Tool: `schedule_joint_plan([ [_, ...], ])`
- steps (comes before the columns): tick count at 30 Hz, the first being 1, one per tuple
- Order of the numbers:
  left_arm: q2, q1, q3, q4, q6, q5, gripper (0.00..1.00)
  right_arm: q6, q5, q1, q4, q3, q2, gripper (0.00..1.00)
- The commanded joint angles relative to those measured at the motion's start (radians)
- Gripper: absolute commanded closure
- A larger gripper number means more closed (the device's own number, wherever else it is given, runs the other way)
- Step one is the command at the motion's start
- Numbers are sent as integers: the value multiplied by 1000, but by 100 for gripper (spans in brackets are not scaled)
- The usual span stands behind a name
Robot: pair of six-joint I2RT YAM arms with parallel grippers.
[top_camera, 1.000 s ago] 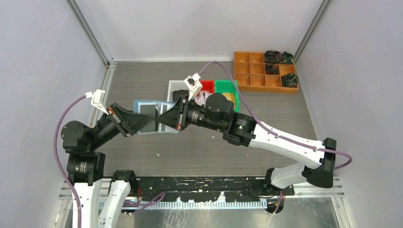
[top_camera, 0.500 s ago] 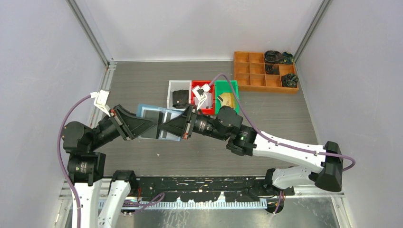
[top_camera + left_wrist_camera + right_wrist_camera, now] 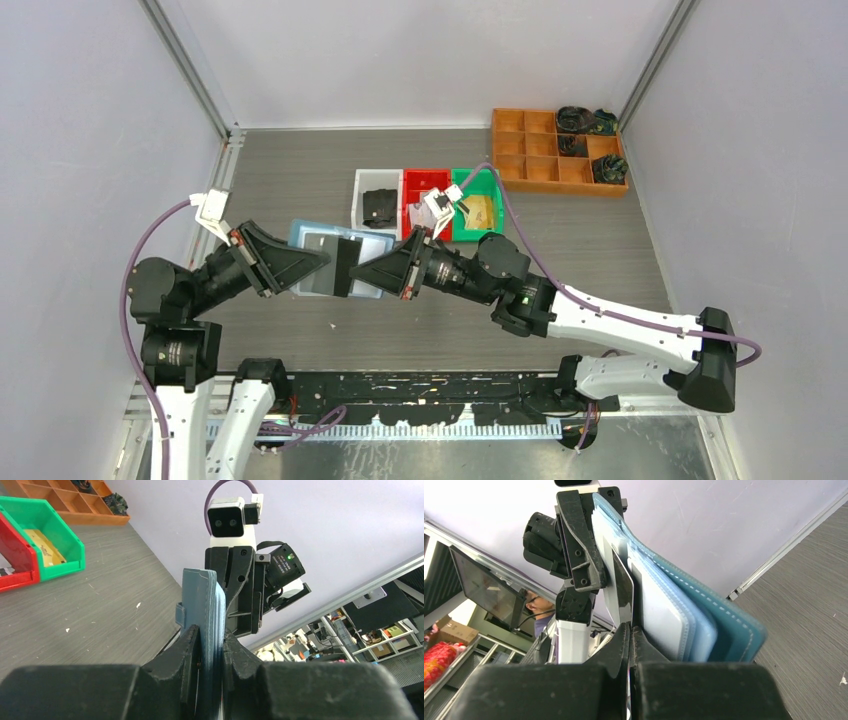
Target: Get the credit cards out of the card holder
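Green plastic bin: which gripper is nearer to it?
Right. The right gripper, pinching a thin card, is left of the green plastic bin and closer to the arm bases; the left gripper, clamping the light-blue plastic card holder, is farther left.

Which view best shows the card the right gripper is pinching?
Right wrist: the card sits close-up, pinched in the shut right gripper, beside the card holder pockets. Top shows it small; left wrist shows only the holder's edge.
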Motion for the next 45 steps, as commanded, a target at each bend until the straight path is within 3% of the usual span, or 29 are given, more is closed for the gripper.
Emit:
schedule_joint_plan([
  [1, -8, -4, 57, 102, -16, -2, 83, 3, 8, -1, 23, 3, -8, 99],
  [2, -8, -4, 55, 99, -15, -4, 86, 4, 2, 0, 24, 9, -3, 96],
  [5, -8, -4, 55, 84, -7, -15, 98, 16, -5, -1, 43, 25, 17, 64],
  [7, -8, -4, 55, 82, -9, -15, 100, 20, -14, -2, 58, 36, 30, 51],
  [11, -7, -4, 58, 89, -19, -9, 100, 33, -31, -4, 75, 59, 61, 48],
  [18, -6, -4, 58, 105, -44, 14, 100, 95, -81, -22, 185, 57, 89, 55],
  [25, -6, -4, 62, 62, 15, 2, 100, 254, -203, -66, 442, 11, 109, 71],
  [30, -6, -4, 75, 13, 59, -34, 100, 265, -221, -95, 424, -14, 86, 89],
  [34, -11, -4, 89, -30, 109, -56, 100, 228, -209, -176, 269, -40, -9, 99],
  [38, -13, -4, 117, -97, 190, -90, 100, 157, -217, -291, 63, -60, -150, 99],
  [41, -11, -3, 129, -141, 257, -118, 100, 49, -209, -378, -165, 9, -216, 99],
  [45, -10, -3, 128, -163, 320, -120, 100, -52, -202, -487, -421, 137, -175, 99],
])
